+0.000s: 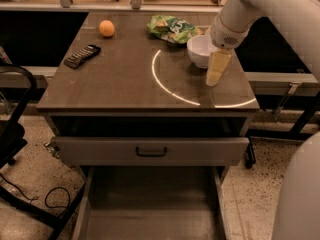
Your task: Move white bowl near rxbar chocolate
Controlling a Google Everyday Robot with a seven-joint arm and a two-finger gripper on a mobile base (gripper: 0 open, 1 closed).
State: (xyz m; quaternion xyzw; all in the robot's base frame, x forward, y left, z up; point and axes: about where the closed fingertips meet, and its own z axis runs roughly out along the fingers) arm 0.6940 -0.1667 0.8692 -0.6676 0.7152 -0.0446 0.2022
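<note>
A flat dark oblong rxbar chocolate [82,55] lies left on the smooth surface [120,81], well apart from the round glossy white bowl [199,50]. The pale claw [217,70] hangs at the bowl's right rim; its state cannot be told.

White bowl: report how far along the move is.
Done: the gripper is at the right side of the round glossy white bowl. In hand: cannot be told. Left: the whole carry across the brown table to the small dark flat bar wrapper at far left.
</note>
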